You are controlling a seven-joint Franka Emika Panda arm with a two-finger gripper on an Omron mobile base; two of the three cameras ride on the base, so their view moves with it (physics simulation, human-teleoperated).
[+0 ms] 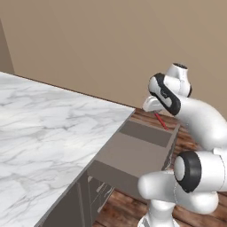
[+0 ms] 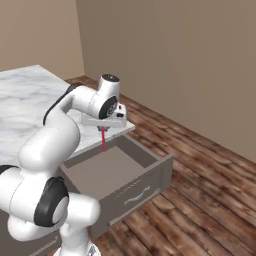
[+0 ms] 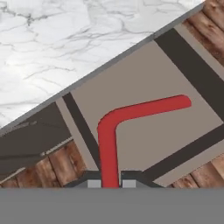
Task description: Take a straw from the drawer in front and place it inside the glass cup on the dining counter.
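plain tan walls (image 2: 175, 60), brown wood-plank floor (image 2: 200, 200)

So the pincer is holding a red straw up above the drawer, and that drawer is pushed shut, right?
Not quite. The pincer does hold the red straw above the drawer, but the drawer is pulled open, its plain grey inside showing in the right base view.

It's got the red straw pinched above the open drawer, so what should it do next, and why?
Probably lift a little higher, then swing toward the marble dining counter. The jaws are shut on the red straw, which hangs above the open drawer, so it looks clear to carry away.
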